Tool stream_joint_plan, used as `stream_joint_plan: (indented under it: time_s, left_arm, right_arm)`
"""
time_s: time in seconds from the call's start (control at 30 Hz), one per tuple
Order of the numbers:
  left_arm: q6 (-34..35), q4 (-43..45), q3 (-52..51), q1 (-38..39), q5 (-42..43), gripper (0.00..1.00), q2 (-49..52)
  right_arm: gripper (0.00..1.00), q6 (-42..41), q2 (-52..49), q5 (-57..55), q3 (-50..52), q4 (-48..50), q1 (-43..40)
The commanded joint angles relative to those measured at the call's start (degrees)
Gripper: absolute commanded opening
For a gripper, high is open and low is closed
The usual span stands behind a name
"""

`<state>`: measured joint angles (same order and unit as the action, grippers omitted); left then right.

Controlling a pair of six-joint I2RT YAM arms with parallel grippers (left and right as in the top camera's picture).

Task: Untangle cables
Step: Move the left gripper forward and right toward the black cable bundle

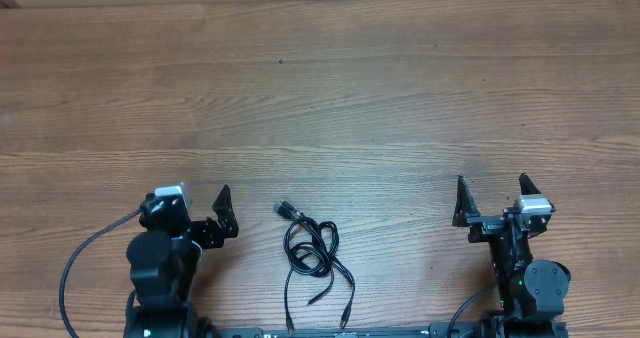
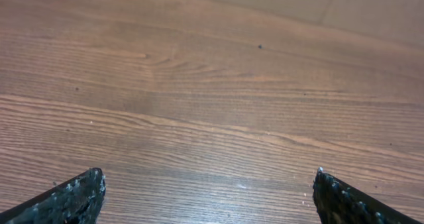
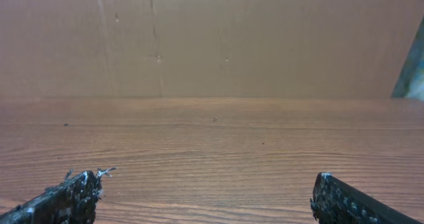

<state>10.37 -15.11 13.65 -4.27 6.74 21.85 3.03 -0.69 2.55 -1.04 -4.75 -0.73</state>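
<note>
The cables (image 1: 311, 253), thin black cords, lie looped together on the wooden table (image 1: 330, 98) near its front edge, between the two arms. A silvery-grey plug (image 1: 283, 209) points up-left from the loops, and loose ends trail toward the front edge. My left gripper (image 1: 196, 200) is open, left of the cables and apart from them. My right gripper (image 1: 491, 184) is open, well to their right. In the wrist views the left gripper (image 2: 209, 179) and the right gripper (image 3: 209, 179) show only bare wood between their fingers; the cables are out of view there.
Brown wood stretches far beyond both grippers. A tan wall (image 3: 218, 38) rises at the table's far edge. Thick black arm wires (image 1: 80, 263) curve beside the left arm's base.
</note>
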Motion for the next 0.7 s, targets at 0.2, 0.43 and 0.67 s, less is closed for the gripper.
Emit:
stream_joint_plan:
  time_s: [0.2,0.43,0.67]
  left_arm:
    - [-1.2,0.4,6.1,-0.4,0.9,1.00,11.4]
    - [-2.6,0.6,8.1,-0.4,3.5,1.00,16.9]
    - [-3.2,-0.7,10.5,-0.4,4.1,1.00,21.4]
  right_arm:
    - [1.00,0.0,0.5,-0.5,0.6,0.1,-0.2]
    - [1.00,0.0,0.5,-0.6,0.6,0.1,-0.2]
    - [1.00,0.0,0.5,-0.5,0.6,0.1,-0.2]
